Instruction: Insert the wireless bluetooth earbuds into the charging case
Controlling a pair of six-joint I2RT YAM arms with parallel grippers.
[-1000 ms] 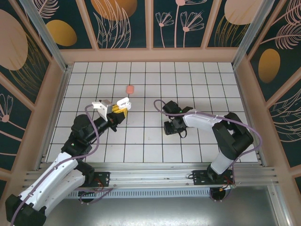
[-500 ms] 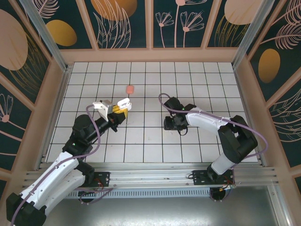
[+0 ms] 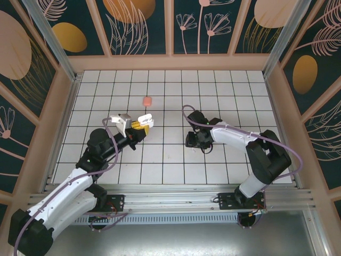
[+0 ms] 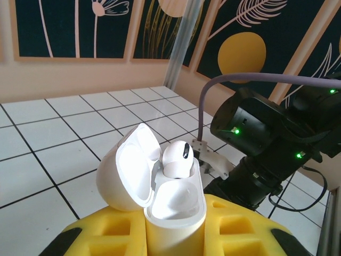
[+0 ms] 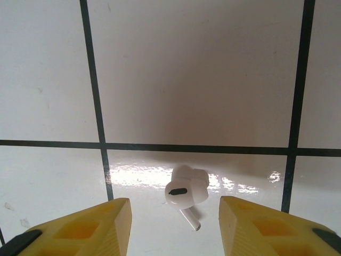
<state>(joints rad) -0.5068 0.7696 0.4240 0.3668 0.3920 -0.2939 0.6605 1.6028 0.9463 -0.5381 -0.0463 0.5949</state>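
Clasping charging case [image 4: 178, 198], left claw [image 4: 173, 240], base hidden

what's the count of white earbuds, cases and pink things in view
white earbuds: 2, one in the case, one on the tile between the fingers of the right gripper
white charging case: 1, open, in the left gripper
salmon-pink item: 1, too small to tell bud or case
total: 4

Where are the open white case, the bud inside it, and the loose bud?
open white case [image 4: 176, 234]: left wrist view, front wall.
bud in the case [image 4: 178, 157]: left wrist view, rounded head.
loose bud [image 5: 186, 190]: right wrist view, bulbous head.
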